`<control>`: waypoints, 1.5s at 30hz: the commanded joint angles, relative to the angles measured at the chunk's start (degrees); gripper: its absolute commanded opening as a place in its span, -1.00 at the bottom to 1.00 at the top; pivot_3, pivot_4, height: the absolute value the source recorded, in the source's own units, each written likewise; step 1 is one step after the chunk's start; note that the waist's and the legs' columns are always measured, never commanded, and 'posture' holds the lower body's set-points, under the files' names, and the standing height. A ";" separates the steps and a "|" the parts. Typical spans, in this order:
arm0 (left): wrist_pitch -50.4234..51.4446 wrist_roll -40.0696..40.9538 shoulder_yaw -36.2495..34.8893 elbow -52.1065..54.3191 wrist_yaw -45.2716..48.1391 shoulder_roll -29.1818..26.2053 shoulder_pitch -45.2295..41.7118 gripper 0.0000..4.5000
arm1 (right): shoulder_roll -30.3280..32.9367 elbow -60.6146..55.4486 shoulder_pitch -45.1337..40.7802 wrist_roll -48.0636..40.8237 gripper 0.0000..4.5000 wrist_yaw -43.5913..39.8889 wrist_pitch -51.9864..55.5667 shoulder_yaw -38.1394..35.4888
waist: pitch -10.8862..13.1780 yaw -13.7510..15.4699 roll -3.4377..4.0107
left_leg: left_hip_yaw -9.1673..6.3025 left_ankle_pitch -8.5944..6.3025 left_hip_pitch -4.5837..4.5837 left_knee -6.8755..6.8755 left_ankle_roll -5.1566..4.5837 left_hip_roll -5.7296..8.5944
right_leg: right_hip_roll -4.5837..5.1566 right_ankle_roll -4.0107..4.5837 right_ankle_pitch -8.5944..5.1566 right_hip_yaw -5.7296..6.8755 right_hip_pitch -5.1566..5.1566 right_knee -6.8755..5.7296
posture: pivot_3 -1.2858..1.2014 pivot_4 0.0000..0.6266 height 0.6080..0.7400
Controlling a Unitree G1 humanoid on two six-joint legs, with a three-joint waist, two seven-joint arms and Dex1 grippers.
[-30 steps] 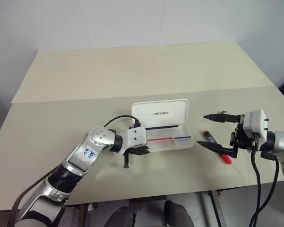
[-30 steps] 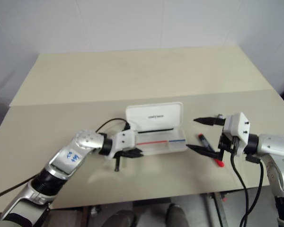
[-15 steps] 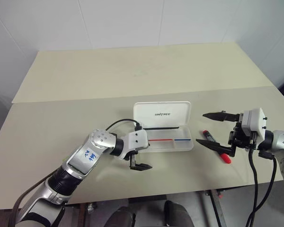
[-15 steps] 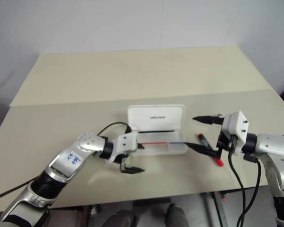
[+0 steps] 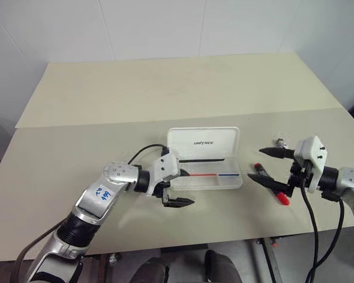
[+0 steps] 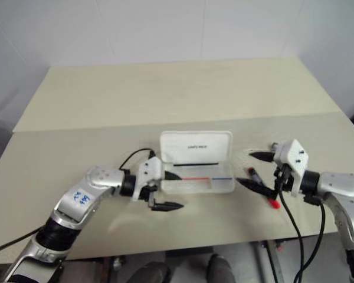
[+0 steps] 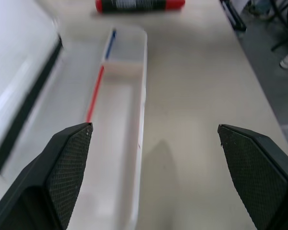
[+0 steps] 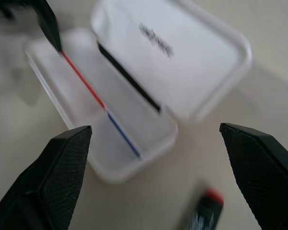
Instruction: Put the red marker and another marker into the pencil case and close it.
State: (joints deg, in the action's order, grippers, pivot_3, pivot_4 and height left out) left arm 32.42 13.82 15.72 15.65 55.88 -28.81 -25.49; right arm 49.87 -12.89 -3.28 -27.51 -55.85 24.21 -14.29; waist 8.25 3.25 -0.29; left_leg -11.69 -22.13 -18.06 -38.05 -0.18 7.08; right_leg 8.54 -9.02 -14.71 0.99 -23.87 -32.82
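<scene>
The pencil case (image 5: 231, 179) lies open mid-table, its white lid (image 5: 203, 142) standing up behind a shallow tray with a red-blue stripe. The tray holds no marker. My left gripper (image 5: 187, 187) is open at the tray's left end, holding nothing; its wrist view looks along the tray (image 7: 120, 120) toward the red marker (image 7: 139, 5). That red marker (image 5: 270, 184) lies on the table just right of the case. My right gripper (image 5: 256, 164) is open over its near end, one finger low beside it. Another marker is out of view.
The beige table (image 5: 76, 171) has a seam across it, with a second tabletop (image 5: 165, 82) behind. Its front edge runs close below both arms. A black cable loops from the left wrist toward the case. A small object (image 5: 278, 140) sits behind the right gripper.
My left gripper has gone from shut to open and lifted a little at the case's left end. The case has straightened slightly. My right gripper has sunk toward the red marker.
</scene>
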 commanded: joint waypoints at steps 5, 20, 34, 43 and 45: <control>-17.20 8.30 -8.50 -4.40 5.67 3.46 4.86 0.99 | -1.36 -2.94 5.09 2.36 1.00 9.86 4.76 -5.12 | -0.02 -0.07 -0.03 | 0.27 0.00 0.08 0.00 0.00 -0.02 | 0.00 0.01 0.01 0.01 0.01 0.05 | 0.03 -0.52 1.00; -16.21 16.03 -19.39 -0.92 9.36 -7.04 9.84 0.99 | -11.32 1.92 10.32 7.20 1.00 16.22 0.44 -2.13 | -0.07 -0.46 -0.11 | 0.74 -0.01 0.37 0.10 0.00 -0.24 | -0.06 -0.04 0.18 -0.08 0.08 0.14 | 0.03 -0.52 1.00; -14.36 17.18 -20.84 1.93 7.99 -10.49 11.56 1.00 | -12.67 9.19 6.48 8.81 -0.73 15.65 -6.54 1.53 | -0.09 -0.72 -0.16 | 1.45 -0.08 0.90 0.16 0.04 -0.91 | -0.71 0.15 0.84 -0.32 0.42 0.52 | 0.03 -0.52 1.00; -14.77 16.67 -19.66 1.25 7.57 -9.78 10.78 1.00 | -10.42 7.94 2.63 8.75 -0.73 13.72 -7.60 1.01 | 0.01 -0.71 0.00 | 1.51 -0.15 0.83 0.25 0.16 -0.96 | -0.97 0.22 0.90 -0.37 0.31 0.75 | 0.03 -0.52 1.00; -14.86 16.59 -19.57 1.04 7.57 -9.77 10.77 1.00 | -9.60 8.43 1.42 8.70 -0.73 11.75 -9.32 1.44 | 0.04 -0.71 0.05 | 1.52 -0.14 0.81 0.37 0.16 -0.96 | -0.97 0.22 0.90 -0.37 0.23 0.80 | 0.03 -0.52 1.00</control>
State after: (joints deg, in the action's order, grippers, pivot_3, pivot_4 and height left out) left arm 18.18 29.77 -3.46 15.49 63.79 -38.73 -14.07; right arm 39.01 -3.87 -0.89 -18.85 -42.66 17.09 -11.71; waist 8.29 2.53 -0.24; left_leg -10.16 -22.28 -17.25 -37.62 -0.02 6.11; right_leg 7.57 -8.80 -13.81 0.62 -23.68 -32.00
